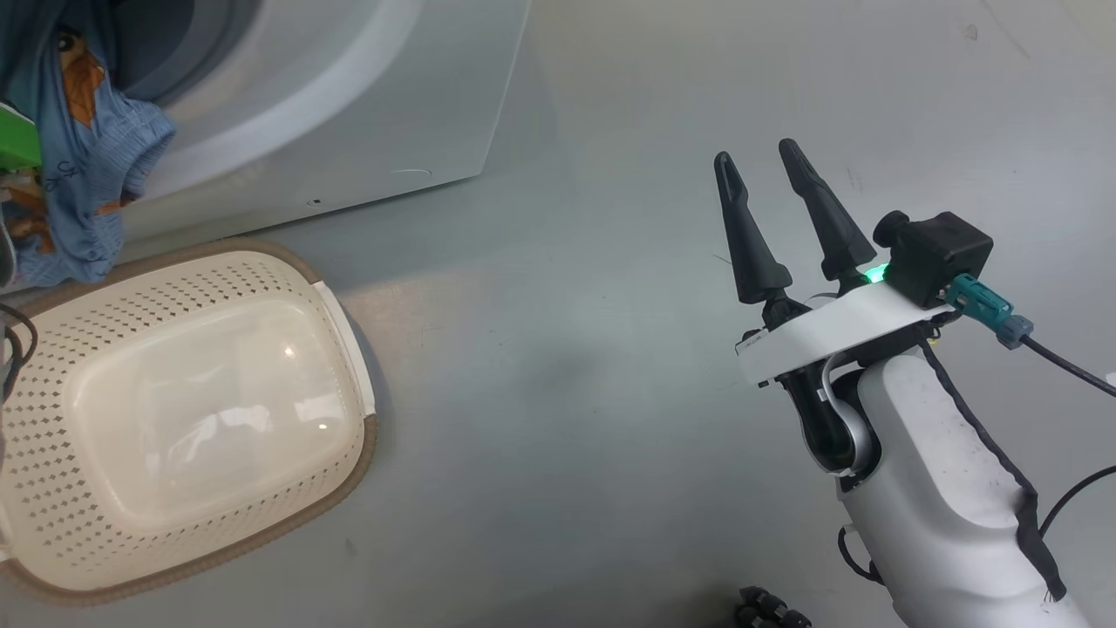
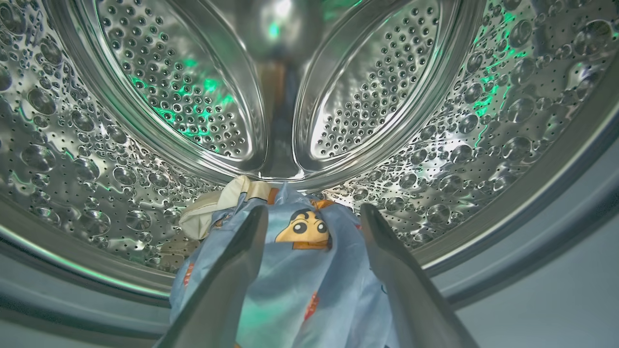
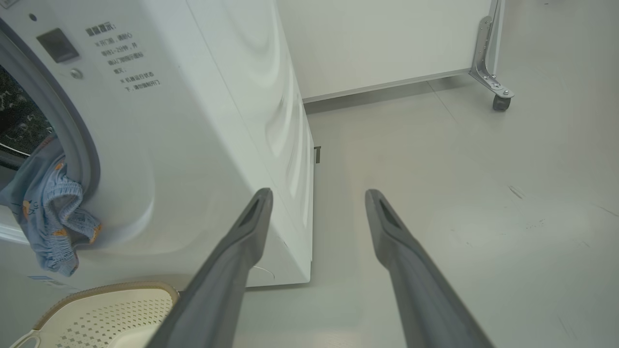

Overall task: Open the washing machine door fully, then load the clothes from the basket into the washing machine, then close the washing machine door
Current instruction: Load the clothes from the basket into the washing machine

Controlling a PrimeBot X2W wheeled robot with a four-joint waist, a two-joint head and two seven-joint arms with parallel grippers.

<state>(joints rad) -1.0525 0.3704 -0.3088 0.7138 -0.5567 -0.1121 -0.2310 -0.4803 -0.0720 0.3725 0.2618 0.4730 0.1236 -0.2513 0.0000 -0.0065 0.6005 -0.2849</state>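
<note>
left tool wide above clothes across washing machine lip; right tool wide; basket below

I'm counting one washing machine with one steel drum, which is showing two oval perforated panels at its back, and I'm counting one basket. Among the clothes I'm making out one small cream piece, but I'm not managing to tell whether the light blue fabric is one garment or several. I'm also counting two grippers, the left gripper and the right gripper, each carrying two dark fingers, plus one green light and one caster wheel under one white panel.
</note>
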